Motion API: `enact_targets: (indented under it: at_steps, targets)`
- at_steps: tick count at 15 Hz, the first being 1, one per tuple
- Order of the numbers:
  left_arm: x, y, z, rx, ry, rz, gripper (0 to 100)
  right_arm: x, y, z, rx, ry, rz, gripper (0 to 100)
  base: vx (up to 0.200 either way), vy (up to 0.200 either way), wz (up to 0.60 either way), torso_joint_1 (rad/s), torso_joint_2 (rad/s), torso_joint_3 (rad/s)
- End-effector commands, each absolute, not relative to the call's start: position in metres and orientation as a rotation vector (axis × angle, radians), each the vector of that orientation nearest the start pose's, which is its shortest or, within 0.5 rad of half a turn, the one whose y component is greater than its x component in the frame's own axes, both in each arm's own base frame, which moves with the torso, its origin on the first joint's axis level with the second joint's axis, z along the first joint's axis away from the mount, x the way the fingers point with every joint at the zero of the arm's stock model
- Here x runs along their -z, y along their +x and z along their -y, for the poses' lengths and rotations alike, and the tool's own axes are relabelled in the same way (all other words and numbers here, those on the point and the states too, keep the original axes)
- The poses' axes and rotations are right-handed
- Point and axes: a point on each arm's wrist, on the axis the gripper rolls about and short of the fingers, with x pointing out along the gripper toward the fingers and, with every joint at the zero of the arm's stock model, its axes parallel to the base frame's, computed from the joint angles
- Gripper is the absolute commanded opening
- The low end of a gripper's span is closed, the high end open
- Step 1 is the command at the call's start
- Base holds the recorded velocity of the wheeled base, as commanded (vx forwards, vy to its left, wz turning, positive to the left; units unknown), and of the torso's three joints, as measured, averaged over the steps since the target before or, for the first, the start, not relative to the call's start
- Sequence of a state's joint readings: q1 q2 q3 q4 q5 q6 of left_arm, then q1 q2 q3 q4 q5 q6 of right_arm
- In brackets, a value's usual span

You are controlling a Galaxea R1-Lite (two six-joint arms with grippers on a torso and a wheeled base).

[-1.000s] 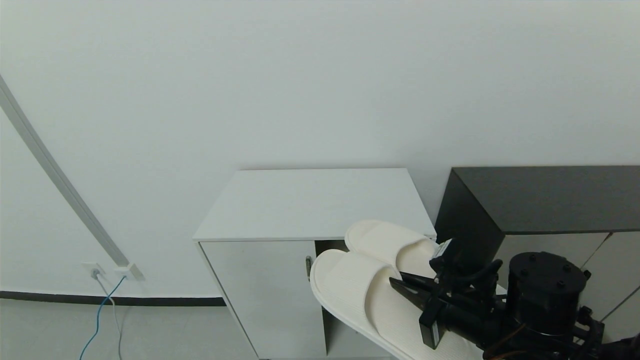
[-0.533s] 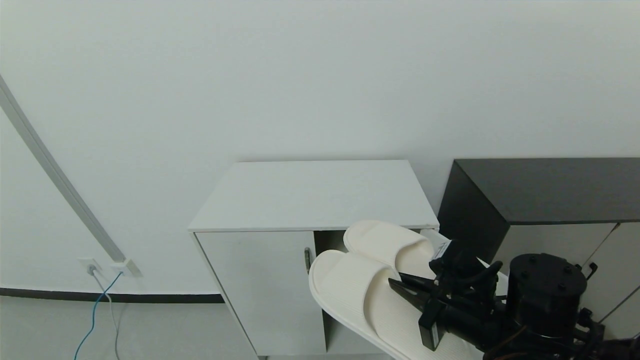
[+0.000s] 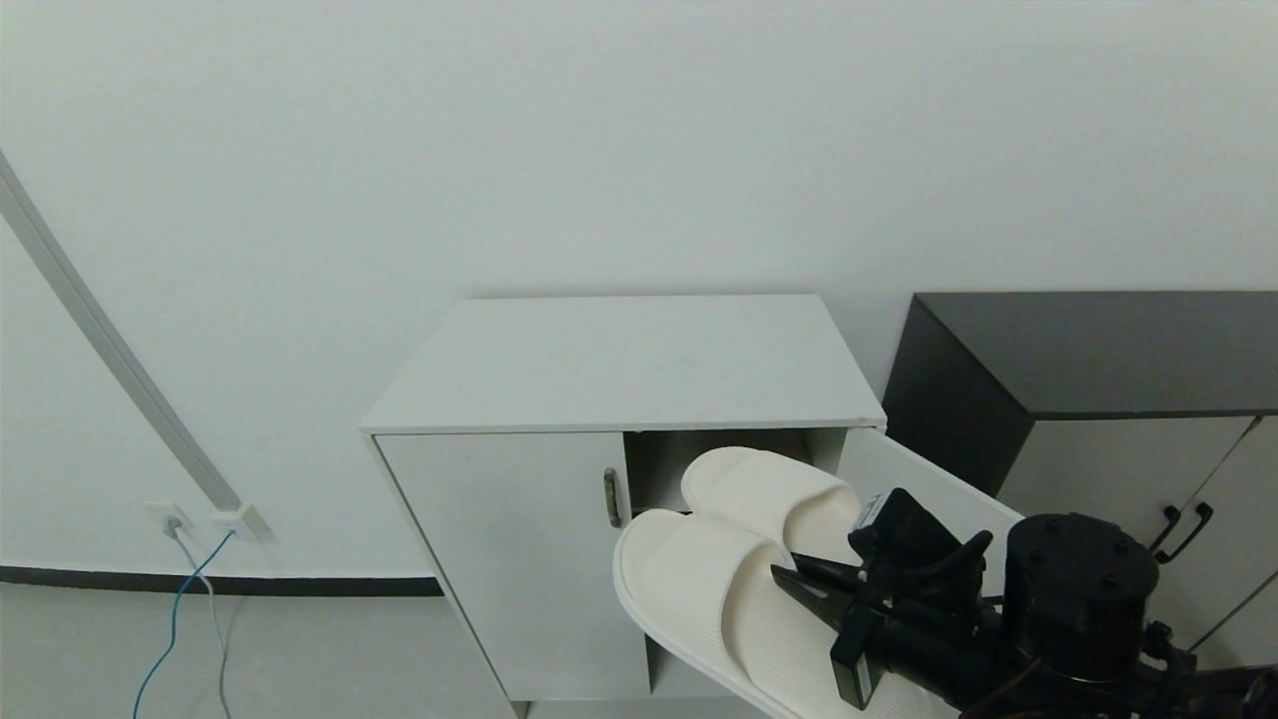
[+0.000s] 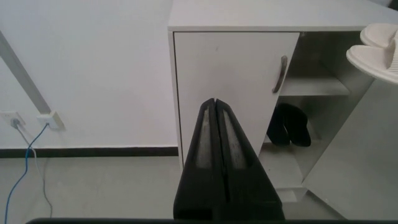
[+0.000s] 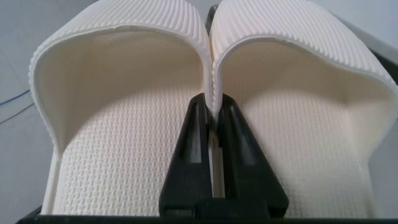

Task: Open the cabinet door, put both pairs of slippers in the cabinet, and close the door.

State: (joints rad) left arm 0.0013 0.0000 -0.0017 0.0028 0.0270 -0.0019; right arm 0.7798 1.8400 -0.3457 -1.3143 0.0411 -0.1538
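Before open white cabinet (image 3: 619, 369) | right jaws pinch ribbed cream slippers (image 3: 699, 579) | left jaws closed, empty

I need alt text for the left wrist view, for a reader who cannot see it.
The left gripper, shut and empty, points at a white cabinet with one door closed and the other side open. Inside, a dark pair of slippers lies below a shelf; a white pair of slippers is in the air before the opening.

In cabinet (image 3: 619, 359), shoes (image 4: 289, 124); before it, slippers (image 3: 739, 559).
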Motion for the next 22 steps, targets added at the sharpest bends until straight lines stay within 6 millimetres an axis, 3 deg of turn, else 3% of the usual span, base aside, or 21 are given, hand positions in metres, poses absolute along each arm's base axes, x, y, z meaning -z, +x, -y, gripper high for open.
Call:
enact_targets:
  at_steps: [1, 22]
  targets:
    - [-0.0756, -0.0229, -0.0006, -0.029, -0.002, -0.002, 0, -0.1013, 0.1908, -0.1904, -0.833, -0.214, -0.113, 0, 0.000, 0.000, 0.00, -0.193, 0.45, 0.261]
    - [-0.0756, -0.0229, -0.0005, -0.026, -0.002, -0.002, 0, -0.1003, 0.1908, -0.1903, -0.830, -0.209, -0.098, 0, 0.000, 0.000, 0.00, -0.180, 0.51, 0.323]
